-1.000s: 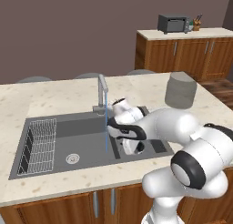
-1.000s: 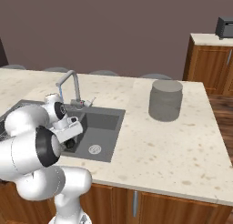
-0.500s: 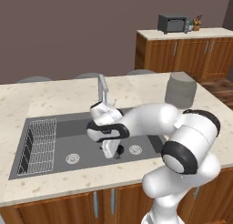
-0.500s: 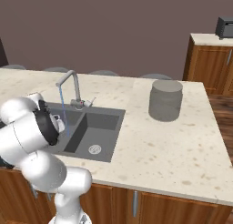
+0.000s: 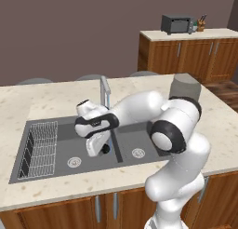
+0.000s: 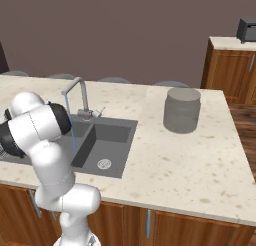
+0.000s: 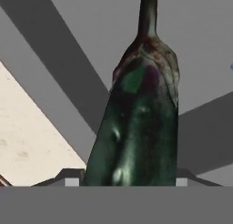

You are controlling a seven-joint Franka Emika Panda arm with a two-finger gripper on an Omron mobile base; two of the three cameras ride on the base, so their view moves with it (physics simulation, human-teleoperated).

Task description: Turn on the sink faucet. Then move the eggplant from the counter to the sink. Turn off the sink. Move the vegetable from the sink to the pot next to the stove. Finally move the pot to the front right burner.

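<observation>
You are mid-carry on step two: the jaws are clamped on the eggplant (image 7: pixel 136 123), which hangs over the sink (image 5: pixel 46 165) with the sink faucet (image 6: pixel 77 97) running. Next, lower and release it into a basin; which one, probably the left, is hard to judge.

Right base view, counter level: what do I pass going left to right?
White robot arm → slim grey metal faucet → dark grey sink basin → lighter grey ribbed cylinder on the beige speckled counter → brown wooden cabinet.
</observation>
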